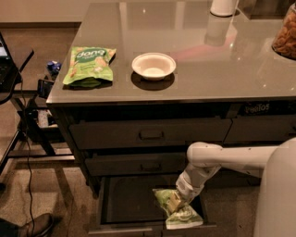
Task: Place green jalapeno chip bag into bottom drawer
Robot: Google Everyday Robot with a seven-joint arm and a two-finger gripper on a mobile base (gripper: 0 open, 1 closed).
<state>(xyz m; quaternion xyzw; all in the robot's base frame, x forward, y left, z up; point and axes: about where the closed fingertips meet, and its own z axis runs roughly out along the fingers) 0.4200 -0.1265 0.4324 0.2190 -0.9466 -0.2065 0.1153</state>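
The green jalapeno chip bag (178, 210) is crumpled, green with a pale end, and hangs from my gripper above the right front of the open bottom drawer (129, 203), its lower end over the drawer's front edge. My gripper (175, 200) reaches down from the white arm (217, 159) on the right and is shut on the bag's upper part. The drawer is pulled out under the two closed drawers with bar handles; its inside is dark.
On the grey counter (208, 60) lie a flat light-green "dang" pouch (90, 65) and a white bowl (153, 65). A white cup (224, 7) and a jar of snacks (286, 34) stand at the back right. A stand with cables (27, 115) is at left.
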